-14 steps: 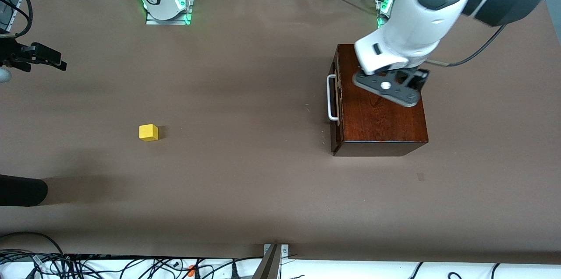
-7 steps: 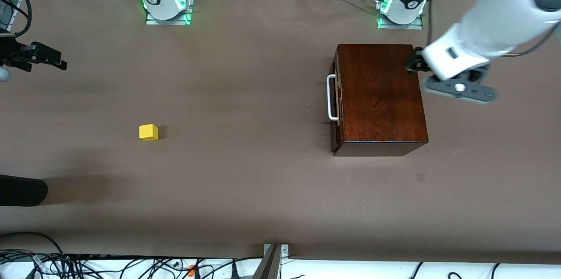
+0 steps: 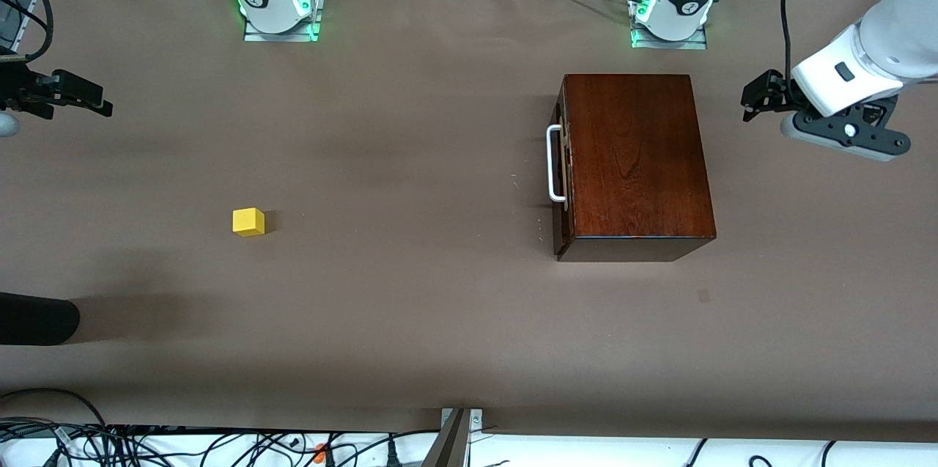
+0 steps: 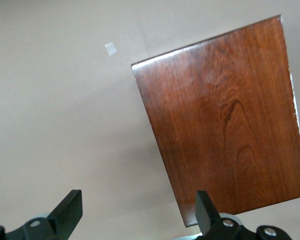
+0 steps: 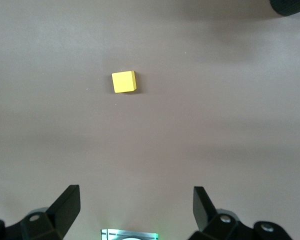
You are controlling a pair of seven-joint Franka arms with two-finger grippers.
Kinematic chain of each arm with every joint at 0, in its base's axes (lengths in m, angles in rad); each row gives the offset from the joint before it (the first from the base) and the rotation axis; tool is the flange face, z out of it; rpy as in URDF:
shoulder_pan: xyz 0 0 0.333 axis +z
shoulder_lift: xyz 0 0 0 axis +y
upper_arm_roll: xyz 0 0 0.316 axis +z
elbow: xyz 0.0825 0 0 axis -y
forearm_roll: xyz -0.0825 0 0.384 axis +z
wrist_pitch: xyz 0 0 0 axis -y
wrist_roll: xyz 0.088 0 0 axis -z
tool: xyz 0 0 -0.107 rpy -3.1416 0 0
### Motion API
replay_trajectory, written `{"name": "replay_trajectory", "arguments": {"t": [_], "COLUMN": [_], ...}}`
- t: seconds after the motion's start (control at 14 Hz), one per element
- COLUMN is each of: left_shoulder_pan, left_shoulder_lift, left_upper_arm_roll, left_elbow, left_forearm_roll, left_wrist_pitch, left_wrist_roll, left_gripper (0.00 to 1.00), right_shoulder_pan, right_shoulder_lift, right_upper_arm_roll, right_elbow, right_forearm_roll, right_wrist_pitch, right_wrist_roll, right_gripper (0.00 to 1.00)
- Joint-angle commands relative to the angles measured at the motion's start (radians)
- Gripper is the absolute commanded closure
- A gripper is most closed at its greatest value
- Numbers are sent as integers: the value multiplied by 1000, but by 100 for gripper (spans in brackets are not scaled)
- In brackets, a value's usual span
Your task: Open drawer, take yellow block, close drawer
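**Drawer shut, yellow block out on the table, both grippers clear and empty.**

The right gripper (image 3: 55, 97) hangs over the table edge at the right arm's end, fingers spread wide, empty. The yellow block (image 3: 248, 221) lies on the open table (image 3: 410, 306), well apart from the drawer (image 3: 560, 163), whose handle (image 3: 554, 163) faces the block. The left gripper (image 3: 762, 97) hovers over bare table at the box's closed end, fingers apart, apparently empty. Nothing obstructs the handle.
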Motion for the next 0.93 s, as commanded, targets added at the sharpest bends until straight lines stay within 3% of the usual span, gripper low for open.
{"name": "replay_trajectory", "arguments": {"t": [0.0, 0.36, 0.86], "left_shoulder_pan": [18, 18, 18], "left_shoulder_lift": [-81, -97, -97], "left_upper_arm_roll": [0, 7, 5], "left_elbow": [-93, -84, -69], "left_forearm_roll": [-22, -20, -20], "left_wrist_pitch": [23, -17, -15], "left_wrist_roll": [4, -177, -182], "left_gripper": [0, 0, 0], "right_shoulder_pan": [-10, -10, -10], "right_shoulder_lift": [8, 8, 8], "right_upper_arm_roll": [2, 2, 2], "right_elbow": [21, 22, 22], "right_forearm_roll": [20, 20, 20], "right_wrist_pitch": [-21, -21, -21], "right_wrist_roll": [-4, -4, -4], "right_gripper": [0, 0, 0]}}
